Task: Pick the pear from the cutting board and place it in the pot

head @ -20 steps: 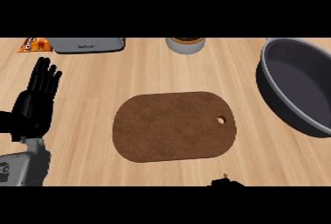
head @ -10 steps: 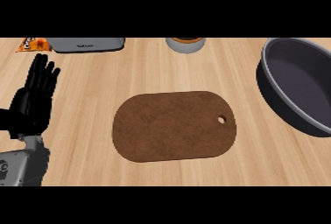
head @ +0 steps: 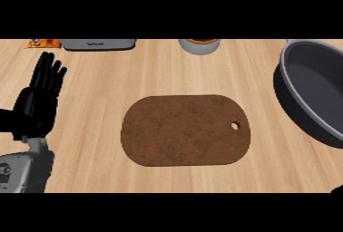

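Cutting board [head: 185, 130] lies flat mid-worktop [head: 134, 72], brown, rounded corners, hanging hole toward its right edge. Nothing on it: no pear visible anywhere in head view, not on the board, not on the wood around it, not in the visible part of the pot. Can't tell where the pear is; could be inside the pot out of sight or carried by the right hand, which is barely in view at the bottom right corner.

Pot [head: 313, 93] sits at right edge, dark grey, wide open mouth, partly cut off; just beside the board, so a short carry suits the task. Visible inner wall and floor look bare.

Left hand [head: 39, 102] at left edge, well apart from the board, fingers straight and up, spread slightly, holding nothing; reads as parked out of the way, leaving the right side to do the work.

Back edge: grey appliance [head: 98, 44], orange item [head: 41, 43], small cup or jar [head: 199, 45], all cropped, away from the work area.

Judgement: pick already done or pear absent; placement unconfirmed.
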Robot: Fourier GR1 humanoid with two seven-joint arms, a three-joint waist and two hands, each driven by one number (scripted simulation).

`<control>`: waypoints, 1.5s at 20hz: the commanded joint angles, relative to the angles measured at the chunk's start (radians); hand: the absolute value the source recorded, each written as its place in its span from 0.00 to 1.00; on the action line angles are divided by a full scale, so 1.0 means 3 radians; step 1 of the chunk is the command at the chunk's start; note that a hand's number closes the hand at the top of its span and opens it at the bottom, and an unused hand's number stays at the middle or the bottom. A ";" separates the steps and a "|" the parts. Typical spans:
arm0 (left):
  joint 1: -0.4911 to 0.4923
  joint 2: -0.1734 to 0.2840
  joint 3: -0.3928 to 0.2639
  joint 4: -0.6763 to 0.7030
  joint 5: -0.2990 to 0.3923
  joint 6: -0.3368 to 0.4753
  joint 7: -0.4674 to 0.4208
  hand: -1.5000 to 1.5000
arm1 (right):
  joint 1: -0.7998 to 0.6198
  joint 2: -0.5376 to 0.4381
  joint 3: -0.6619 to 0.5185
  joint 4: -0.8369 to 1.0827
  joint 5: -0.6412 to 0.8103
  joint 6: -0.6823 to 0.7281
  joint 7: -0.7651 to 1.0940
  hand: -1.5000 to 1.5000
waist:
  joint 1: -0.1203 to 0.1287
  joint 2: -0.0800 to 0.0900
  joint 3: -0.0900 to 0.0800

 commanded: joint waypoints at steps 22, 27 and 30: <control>-0.0128 -0.0060 -0.0076 0.0124 -0.0082 -0.0074 -0.0067 0.50 | -0.3196 -0.1094 -0.0628 0.5124 -0.0468 0.0321 -0.1663 1.00 | 0.0203 0.0039 0.0004; -0.0306 -0.0163 -0.0139 0.0216 -0.0142 0.0028 0.0001 0.50 | -0.3596 -0.1081 -0.0439 0.5806 -0.0093 0.0099 -0.1825 1.00 | 0.0201 0.0052 0.0005; -0.0391 -0.0085 -0.0059 0.0197 -0.0089 0.0002 0.0069 0.50 | -0.3703 -0.1158 -0.0328 0.6076 -0.0038 0.0563 -0.1645 1.00 | 0.0225 0.0059 0.0006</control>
